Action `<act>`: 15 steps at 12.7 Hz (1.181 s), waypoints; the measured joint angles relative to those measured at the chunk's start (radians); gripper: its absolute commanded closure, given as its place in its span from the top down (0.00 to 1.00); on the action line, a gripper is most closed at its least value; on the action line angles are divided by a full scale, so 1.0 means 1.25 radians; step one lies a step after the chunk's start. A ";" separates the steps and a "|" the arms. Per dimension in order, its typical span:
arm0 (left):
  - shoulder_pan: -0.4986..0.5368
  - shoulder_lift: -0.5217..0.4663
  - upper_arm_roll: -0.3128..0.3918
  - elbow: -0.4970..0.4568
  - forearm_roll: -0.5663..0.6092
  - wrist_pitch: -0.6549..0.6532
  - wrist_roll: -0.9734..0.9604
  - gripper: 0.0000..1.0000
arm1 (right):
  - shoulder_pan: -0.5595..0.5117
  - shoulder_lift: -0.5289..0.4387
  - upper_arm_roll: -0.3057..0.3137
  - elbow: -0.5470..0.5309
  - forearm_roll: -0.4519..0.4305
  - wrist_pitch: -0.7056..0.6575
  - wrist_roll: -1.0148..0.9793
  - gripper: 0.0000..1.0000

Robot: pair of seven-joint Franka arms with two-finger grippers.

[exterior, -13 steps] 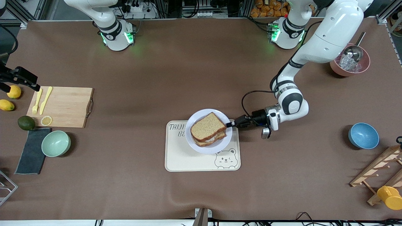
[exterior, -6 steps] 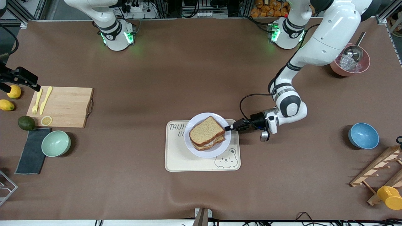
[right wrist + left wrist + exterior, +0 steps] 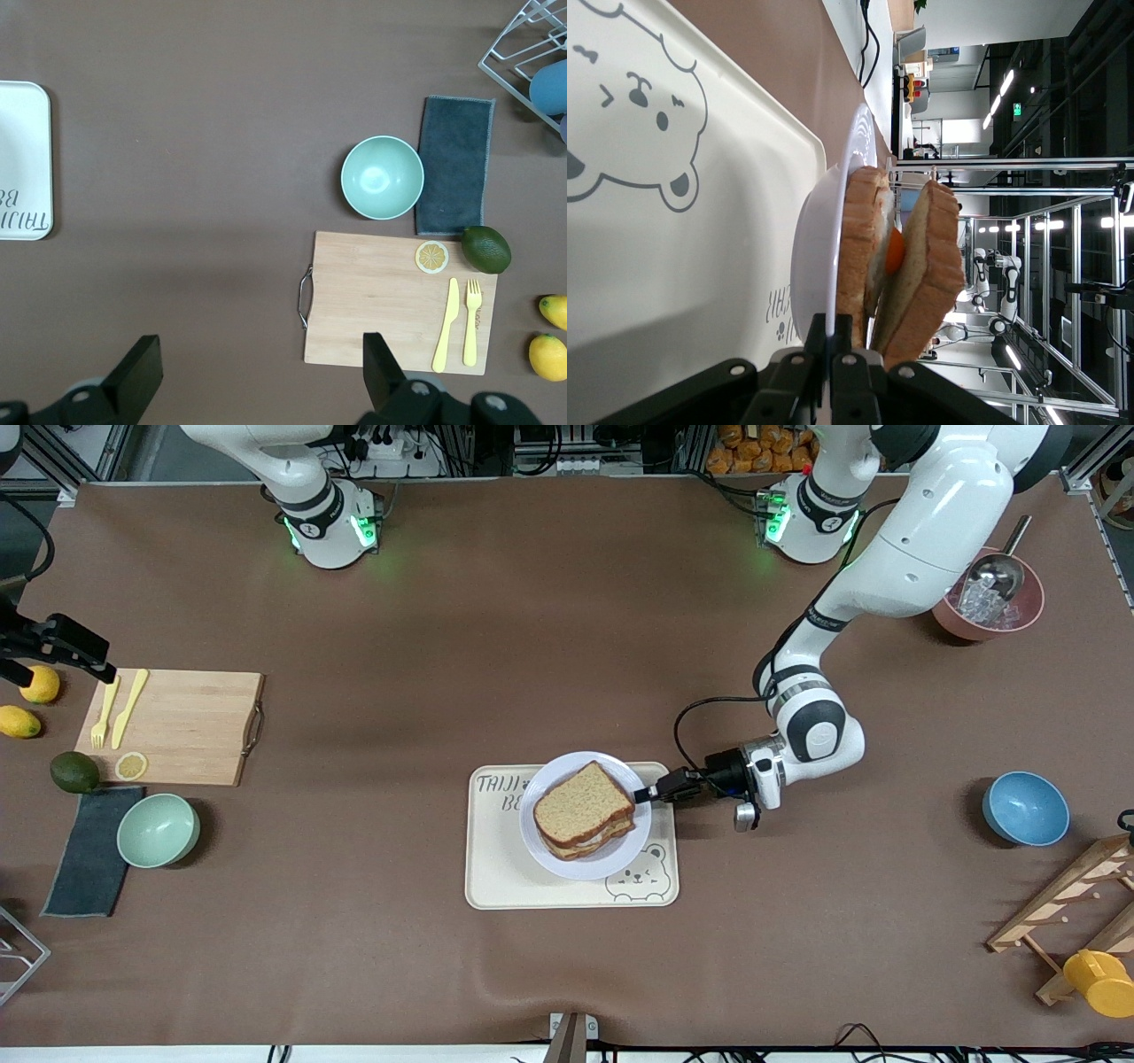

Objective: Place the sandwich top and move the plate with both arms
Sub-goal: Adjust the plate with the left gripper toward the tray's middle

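**Left pincer has the plate by its rim, over the bear tray**

The left pincer (image 3: 651, 792) is closed tight on the rim of the plate (image 3: 542, 850), gripping it at the edge that faces the left arm's end of the counter. In the left wrist view the two fingers (image 3: 849, 376) pinch the thin white rim of the plate (image 3: 811, 266) edge-on, with the sandwich just past them. The sandwich top (image 3: 585, 804) already lies on the stack: the plain wholegrain slice covers the lower slice, and a bit of orange filling (image 3: 895, 252) shows between them. The upper slice leans slightly off the lower one at the end away from the fingers.

The plate is over the cream tray (image 3: 505, 886), overlapping the edge of the tray farther from the front camera; whether it rests on the tray or is held just above it I cannot tell.

The right pincer (image 3: 257, 376) is spread wide with nothing in it, up over the cutting board (image 3: 190, 726) at the right arm's end of the counter, and it waits there.

So the bread step looks finished and the plate move is in hand. The next move seems to call for keeping the plate level, since a one-sided rim grip could tip it and let the loose top slice slide.
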 measured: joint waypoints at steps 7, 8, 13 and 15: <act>-0.005 0.052 0.001 0.038 0.000 0.010 0.000 0.00 | 0.000 0.000 0.001 0.000 0.000 0.000 0.000 1.00; -0.005 0.057 0.001 0.045 0.000 0.014 0.000 0.00 | 0.000 0.000 0.001 0.000 0.000 0.000 0.000 1.00; -0.015 0.087 0.000 0.068 0.000 0.020 0.000 0.00 | 0.001 0.001 0.002 0.000 0.000 0.000 0.000 1.00; -0.016 0.094 0.000 0.076 0.000 0.027 0.000 0.00 | 0.001 0.001 0.002 0.000 0.000 0.000 0.000 1.00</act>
